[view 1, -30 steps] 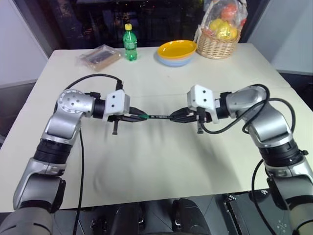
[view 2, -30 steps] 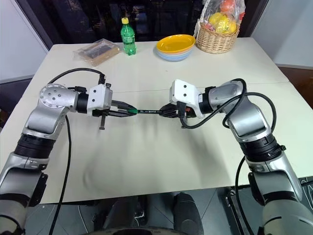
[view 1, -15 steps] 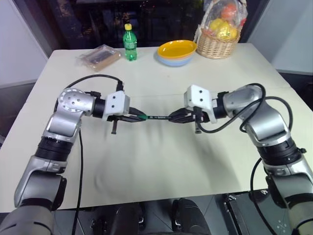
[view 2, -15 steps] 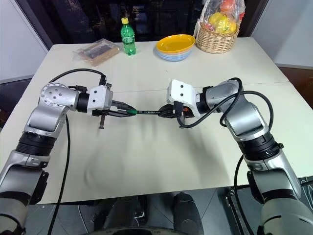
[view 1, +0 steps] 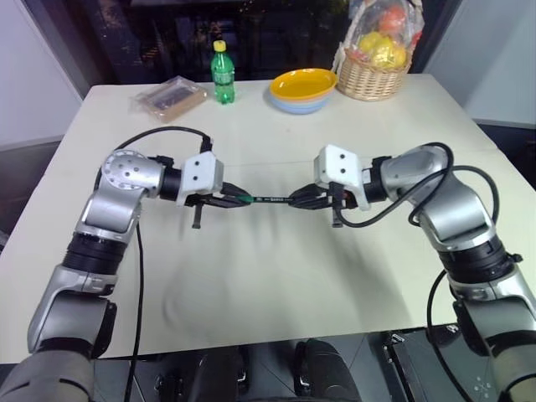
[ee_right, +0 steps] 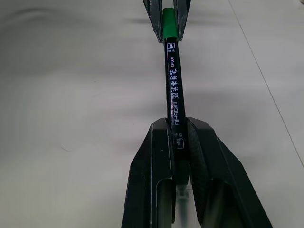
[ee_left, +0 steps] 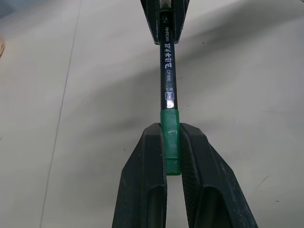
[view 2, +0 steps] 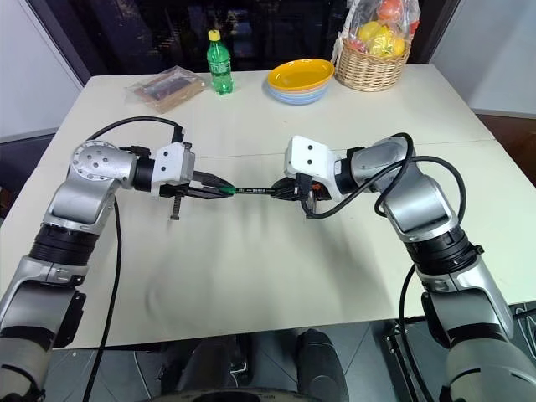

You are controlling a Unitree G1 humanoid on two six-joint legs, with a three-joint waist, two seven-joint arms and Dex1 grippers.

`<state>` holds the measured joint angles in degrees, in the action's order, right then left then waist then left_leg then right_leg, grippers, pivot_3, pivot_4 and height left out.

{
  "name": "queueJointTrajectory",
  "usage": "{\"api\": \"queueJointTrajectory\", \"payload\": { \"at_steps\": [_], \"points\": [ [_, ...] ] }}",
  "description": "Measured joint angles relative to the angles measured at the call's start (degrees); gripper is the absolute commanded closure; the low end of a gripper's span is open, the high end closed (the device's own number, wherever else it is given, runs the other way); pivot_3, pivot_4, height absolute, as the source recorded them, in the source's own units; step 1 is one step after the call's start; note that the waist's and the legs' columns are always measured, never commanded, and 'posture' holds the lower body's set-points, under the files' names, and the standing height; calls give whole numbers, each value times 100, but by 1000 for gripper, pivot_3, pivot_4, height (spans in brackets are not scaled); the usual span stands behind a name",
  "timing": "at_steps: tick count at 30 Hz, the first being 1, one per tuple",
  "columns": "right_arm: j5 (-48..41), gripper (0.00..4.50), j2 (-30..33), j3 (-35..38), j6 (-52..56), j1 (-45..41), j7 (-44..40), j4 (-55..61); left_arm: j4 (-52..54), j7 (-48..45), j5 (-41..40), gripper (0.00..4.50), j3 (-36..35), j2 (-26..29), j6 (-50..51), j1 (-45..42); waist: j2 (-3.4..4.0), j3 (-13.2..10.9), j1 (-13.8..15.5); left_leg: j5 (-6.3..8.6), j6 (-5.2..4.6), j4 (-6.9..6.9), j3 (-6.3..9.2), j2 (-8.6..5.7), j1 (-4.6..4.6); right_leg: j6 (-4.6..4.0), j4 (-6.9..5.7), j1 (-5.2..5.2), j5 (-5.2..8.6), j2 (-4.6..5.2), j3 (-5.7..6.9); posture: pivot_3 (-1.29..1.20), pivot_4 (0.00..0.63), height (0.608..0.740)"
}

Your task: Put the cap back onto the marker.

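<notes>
The marker (view 1: pixel 272 200) is a thin dark pen held level above the white table (view 1: pixel 251 276), between the two arms. My right gripper (view 1: pixel 295 201) is shut on one end of its barrel (ee_right: pixel 174 95). My left gripper (view 1: pixel 244 200) is shut on the small green cap (ee_left: pixel 170 137), which sits over the marker's other end. In the right wrist view the green cap (ee_right: pixel 168 23) shows between the left gripper's fingers, in line with the barrel. The marker's tip is hidden inside the cap.
At the table's far edge stand a green bottle with a yellow cap (view 1: pixel 221 73), a wrapped flat package (view 1: pixel 170 98), a yellow bowl stacked on a blue one (view 1: pixel 302 89) and a wicker basket of fruit (view 1: pixel 373 60). Black cables loop off both wrists.
My right gripper has slid a little toward the left one, pushing the marker further into the cap. The left gripper has stayed put.
</notes>
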<state>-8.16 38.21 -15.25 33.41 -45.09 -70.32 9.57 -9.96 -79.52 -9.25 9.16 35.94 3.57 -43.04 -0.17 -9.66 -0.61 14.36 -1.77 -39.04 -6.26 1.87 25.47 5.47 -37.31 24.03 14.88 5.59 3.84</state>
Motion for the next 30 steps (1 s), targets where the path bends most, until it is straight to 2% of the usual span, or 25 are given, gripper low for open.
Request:
{"api": "queueJointTrajectory", "payload": {
  "at_steps": [7, 11, 16, 24, 30],
  "points": [
    [20, 4473, 4, 36, -155, 0, 4, -5, 237, 77, -7, 4500, -114, 11, 224, 108, 0, 0, -3, 0, 0, 0, 0, 0, 0, 0, 0, 0, 0, 0, 0, 0, 150, 740],
    [-24, 4500, -123, -8, -346, -12, -38, -1, 369, 218, -45, 2705, -121, -76, 301, 189, 0, 0, 0, 0, 0, 0, 2, 0, 0, 0, 0, -1, 0, 0, 0, 0, 150, 740],
    [-105, 4500, -70, -83, -582, -13, -136, 24, 649, 438, -150, 153, -127, -22, 486, 302, 0, 0, -3, 0, 0, 0, 2, 0, 0, 0, 0, -1, 0, 0, -1, 0, 150, 740],
    [-96, 4500, 444, 45, -750, 289, -91, -93, 1367, 907, -537, 68, -564, 380, 1239, 903, 0, 0, -1, 0, 0, 0, 3, 1, 0, 0, 1, -1, 0, 1, -1, 0, 150, 740],
    [-39, 4500, 669, 516, -446, 612, 540, -117, 1990, 1586, -877, 68, -877, 403, 2074, 1167, 0, 0, 7, -1, 2, 0, 5, 1, -1, 0, 0, -2, 0, 1, 0, 0, 150, 740]
  ]
}}
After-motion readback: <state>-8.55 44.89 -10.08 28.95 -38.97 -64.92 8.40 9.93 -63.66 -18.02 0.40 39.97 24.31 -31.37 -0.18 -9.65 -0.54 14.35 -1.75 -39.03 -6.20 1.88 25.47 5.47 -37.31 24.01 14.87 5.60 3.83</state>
